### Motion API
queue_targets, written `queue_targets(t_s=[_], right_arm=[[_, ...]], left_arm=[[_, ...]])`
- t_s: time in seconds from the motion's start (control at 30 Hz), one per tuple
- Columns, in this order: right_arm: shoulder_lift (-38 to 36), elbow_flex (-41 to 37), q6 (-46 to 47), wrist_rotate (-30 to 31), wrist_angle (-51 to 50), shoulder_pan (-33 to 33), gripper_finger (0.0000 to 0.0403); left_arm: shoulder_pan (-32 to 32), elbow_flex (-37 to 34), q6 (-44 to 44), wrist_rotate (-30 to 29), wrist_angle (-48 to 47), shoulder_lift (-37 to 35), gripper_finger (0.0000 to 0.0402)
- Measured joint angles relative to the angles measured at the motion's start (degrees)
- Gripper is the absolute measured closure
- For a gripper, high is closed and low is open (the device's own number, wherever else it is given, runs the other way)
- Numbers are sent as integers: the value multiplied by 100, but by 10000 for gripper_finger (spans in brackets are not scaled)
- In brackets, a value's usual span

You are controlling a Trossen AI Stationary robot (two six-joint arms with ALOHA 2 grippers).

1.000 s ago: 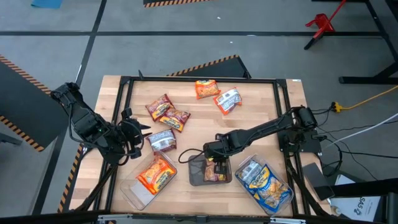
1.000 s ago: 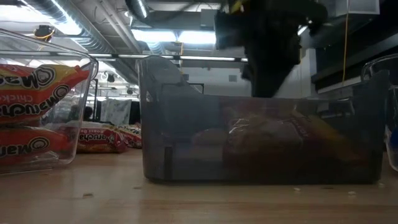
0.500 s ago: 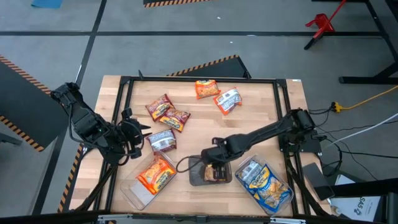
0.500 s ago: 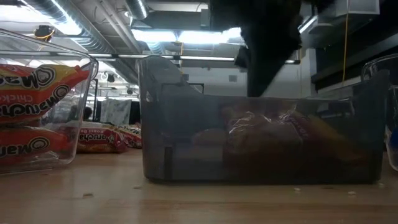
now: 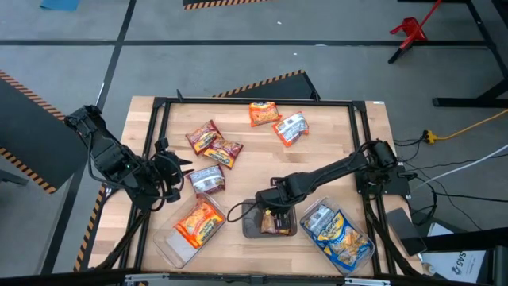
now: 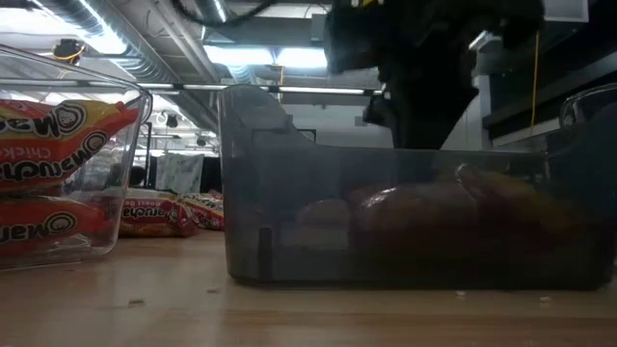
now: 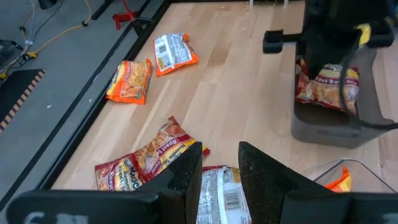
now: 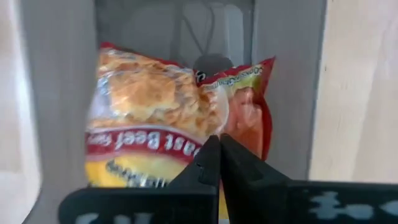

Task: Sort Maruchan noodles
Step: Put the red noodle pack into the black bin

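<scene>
Your right arm reaches from the table's right edge across toward the middle of the near edge, elbow low, wrist bent down so the right gripper [image 5: 275, 213] hangs over the dark bin [image 5: 249, 226]. Its fingers [image 8: 211, 163] are pressed together with nothing between them, just above a dark red packet [image 8: 163, 124] lying in that bin. From the low view the gripper [image 6: 416, 101] sits above the bin's rim [image 6: 289, 125], not down inside it.

Your left arm is folded at the table's left edge, with the left gripper [image 5: 176, 179] pointing inward across the table, close to a dark-red-and-white packet [image 5: 208, 179]. Its fingers [image 7: 255, 168] stand partly apart; they hold nothing, and that packet [image 7: 216, 198] lies just ahead of them.

Loose noodles on the table: two dark red packets [image 5: 213, 141] toward the far left, an orange one [image 5: 263, 113] and an orange-and-white one [image 5: 291, 128] near the far edge. The clear tray [image 5: 163, 242] at the near left corner holds orange packets [image 5: 198, 223]; the tray [image 5: 361, 258] at the near right holds blue-and-white ones [image 5: 337, 230].
</scene>
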Motion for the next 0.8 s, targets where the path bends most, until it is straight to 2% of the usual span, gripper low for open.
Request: queue_targets(t_s=[0.13,0.27,0.33,0.43,0.53,0.6,0.67,0.8], right_arm=[[-196,570,-422,437,-485,4,403],[-296,1242,-1028,1623,-496,-30,397],[-303,1530,-1426,1945,-432,-132,380],[-311,1568,-1899,1984,103,-459,328],[-242,1476,-1977,1586,520,-970,254],[-82,1454,-1968,1224,803,-1348,201],[169,1434,-1956,1107,1063,-1696,153],[626,1431,-1916,1011,2019,-2218,87]], left_arm=[[0,0,0,-1,0,0,303],[0,0,-38,-49,-2,0,303],[-2,0,-148,-146,0,0,303],[0,0,-175,-212,-1,0,303],[-2,0,-175,-211,-2,0,303],[-2,0,-175,-213,-15,0,303],[-2,0,-177,-213,-87,-4,303],[-2,0,-212,-213,-248,-4,303]])
